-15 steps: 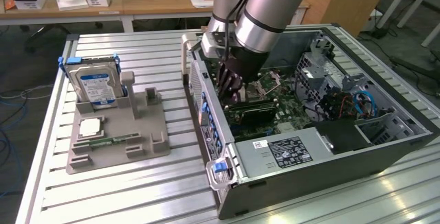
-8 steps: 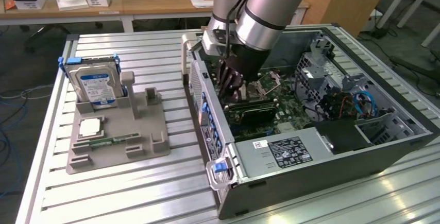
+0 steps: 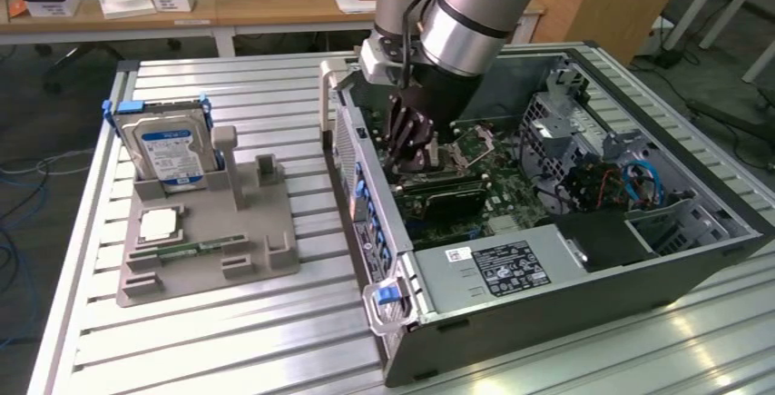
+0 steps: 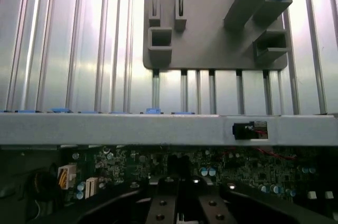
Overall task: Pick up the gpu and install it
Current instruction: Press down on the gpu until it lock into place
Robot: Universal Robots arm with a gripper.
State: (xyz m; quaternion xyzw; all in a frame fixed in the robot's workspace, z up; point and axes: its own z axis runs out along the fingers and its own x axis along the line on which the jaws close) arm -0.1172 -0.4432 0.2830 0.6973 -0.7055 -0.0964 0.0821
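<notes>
The gripper is down inside the open computer case, centre of the exterior frame, its fingers drawn closed just above the gpu, which lies on the motherboard. The grey holder tray at left keeps the hard drive. Installation looks nearly done; full seating can't be judged.

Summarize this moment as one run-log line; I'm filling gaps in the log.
gripper: shut, inside computer case | gpu: on motherboard beneath gripper | hard drive: upright in grey holder
</notes>
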